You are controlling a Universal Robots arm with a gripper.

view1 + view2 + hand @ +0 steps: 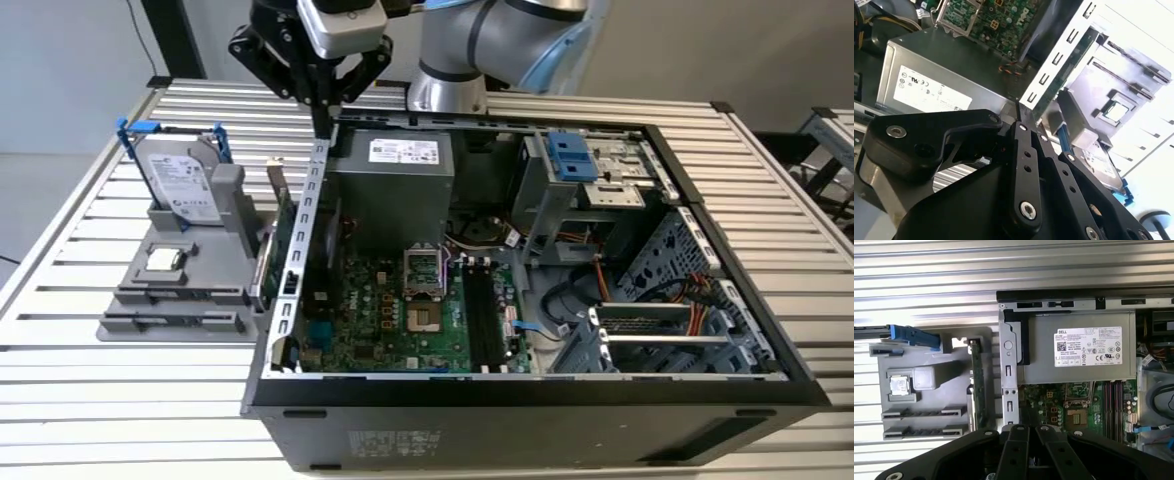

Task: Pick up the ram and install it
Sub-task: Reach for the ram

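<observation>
The ram is hidden or out of view. My gripper (324, 125) hangs shut, with nothing between its fingers, above the rear corner of the open computer case (287, 330), on the exterior view's left. Its black fingers meet in both wrist views (1019, 106) (1023, 428). Long black memory slots (481, 320) (1114, 407) lie on the green motherboard (387, 320), well below and away from the gripper. I cannot tell whether a stick sits in them.
A grey holder (140, 325) stands outside the case, to the exterior view's left. It carries a hard drive (180, 180) with a blue bracket, a processor chip (163, 260) and a narrow green card (267, 265) (975, 385) on edge by the case wall. A power supply (394, 175) fills the case's rear.
</observation>
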